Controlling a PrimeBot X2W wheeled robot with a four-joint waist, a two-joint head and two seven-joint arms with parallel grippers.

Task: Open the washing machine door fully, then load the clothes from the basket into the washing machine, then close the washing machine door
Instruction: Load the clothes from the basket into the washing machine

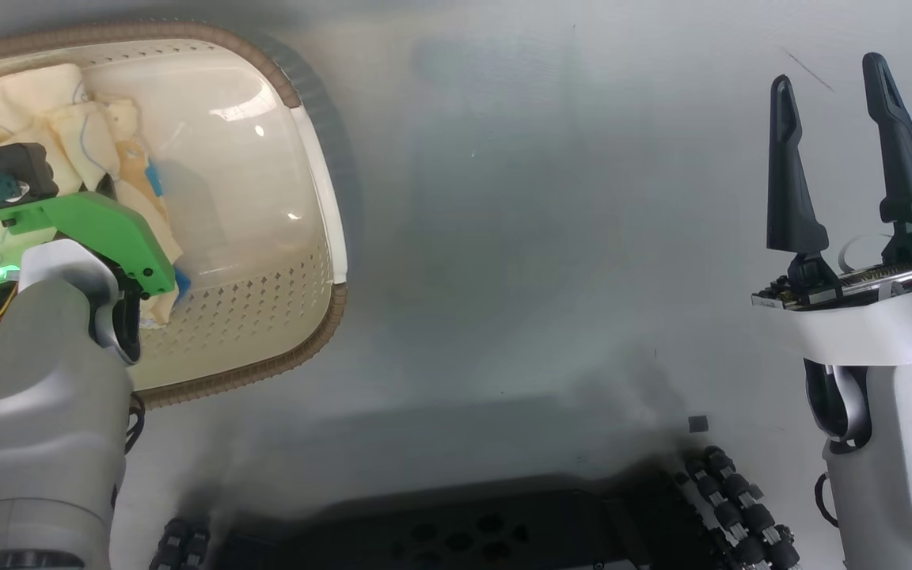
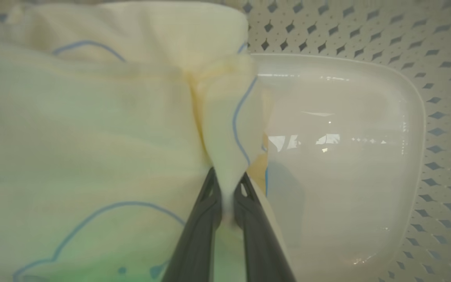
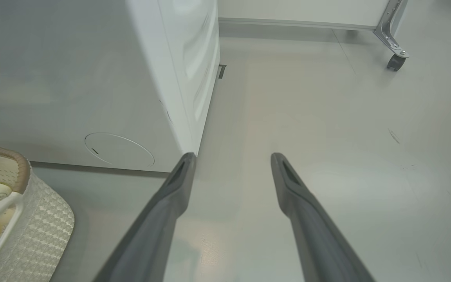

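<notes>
The basket stands on the floor at the upper left of the head view, cream with a brown rim. The clothes, cream with thin blue lines, lie in its left half. My left wrist reaches down into the basket over them. In the left wrist view my left gripper is shut on a pinched-up fold of the clothes. My right gripper is open and holds nothing, over bare floor at the right. The washing machine shows its white lower front and side beyond the right gripper. The washing machine door is out of view.
The basket's right half is a bare glossy bottom inside perforated walls. My dark wheeled base lies along the bottom edge. A caster wheel on a metal leg stands at the far right. Grey floor lies between.
</notes>
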